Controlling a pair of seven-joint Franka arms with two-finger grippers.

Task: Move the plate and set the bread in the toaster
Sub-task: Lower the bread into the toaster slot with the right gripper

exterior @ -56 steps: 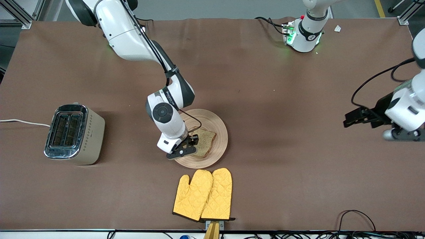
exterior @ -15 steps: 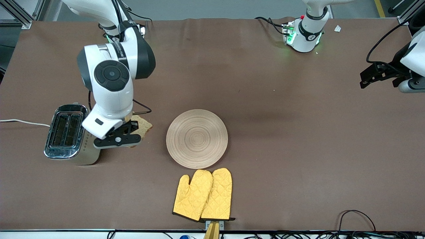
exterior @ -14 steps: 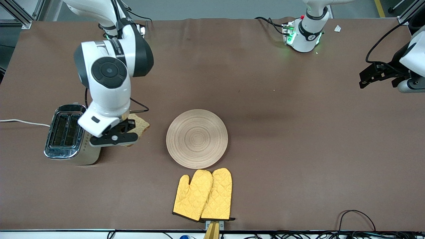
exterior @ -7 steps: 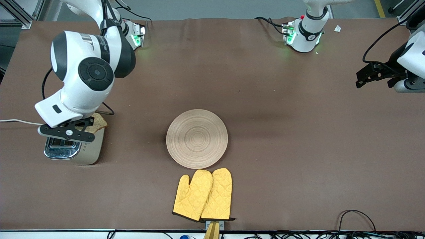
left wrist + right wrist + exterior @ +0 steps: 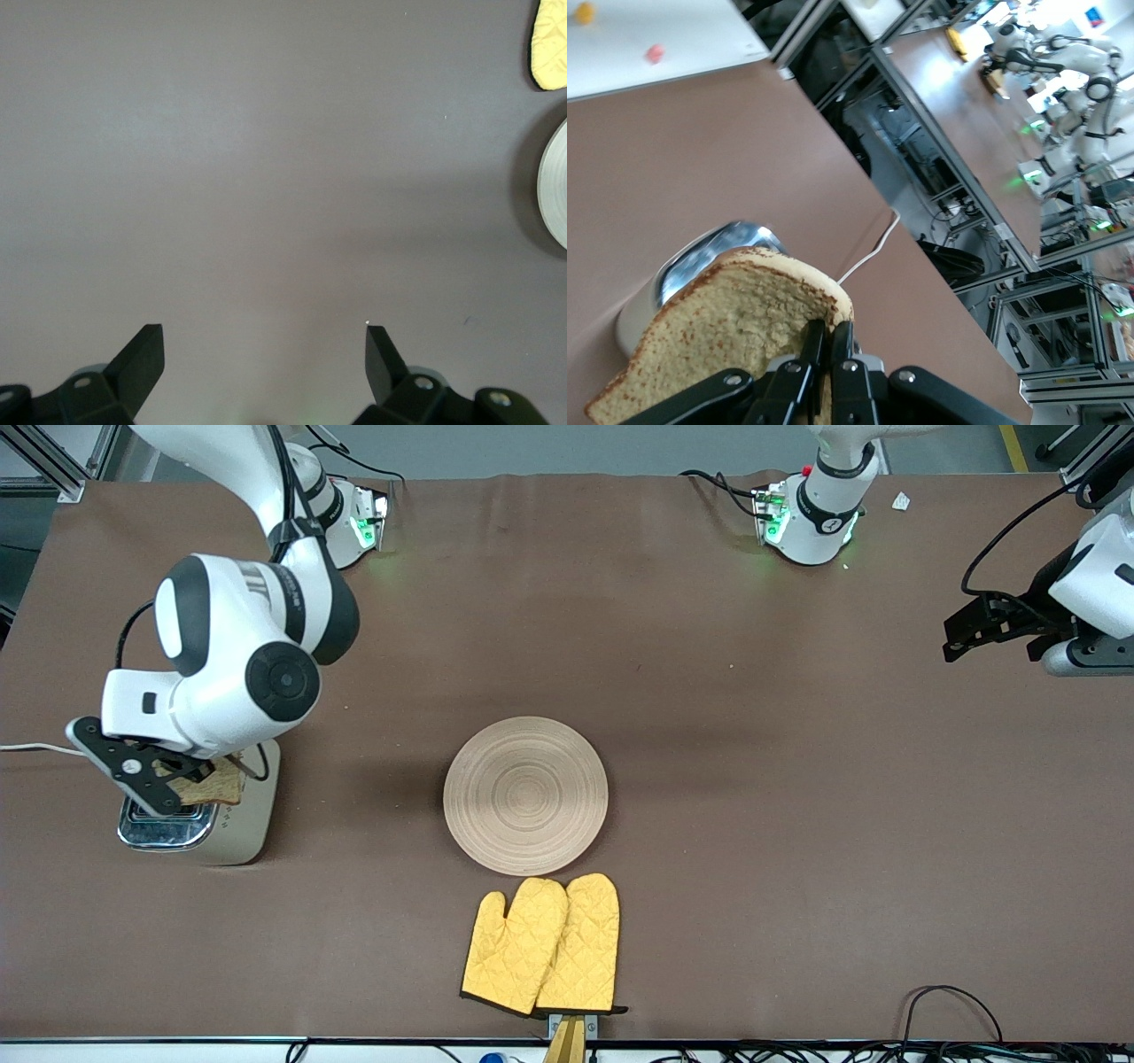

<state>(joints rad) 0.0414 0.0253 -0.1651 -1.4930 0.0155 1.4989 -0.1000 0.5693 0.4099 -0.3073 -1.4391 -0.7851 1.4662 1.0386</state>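
Currently the bread (image 5: 208, 786) is pinched in the right gripper (image 5: 174, 788) over the toaster (image 5: 232, 824), near 9 o'clock of the plate (image 5: 525, 795), which sits mid-table with the oven mitts (image 5: 542, 945) at its 6 o'clock. The slice should be turned edge-down, lined up with a slot, then lowered straight and let go only once it is guided in. The left gripper (image 5: 264, 361) is parked with jaws spread over bare table at the left arm's end.

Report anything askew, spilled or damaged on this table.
Nothing stands out. The right gripper holds the speckled brown bread slice over the cream chrome-topped toaster; the round beige wooden plate sits bare and flat.
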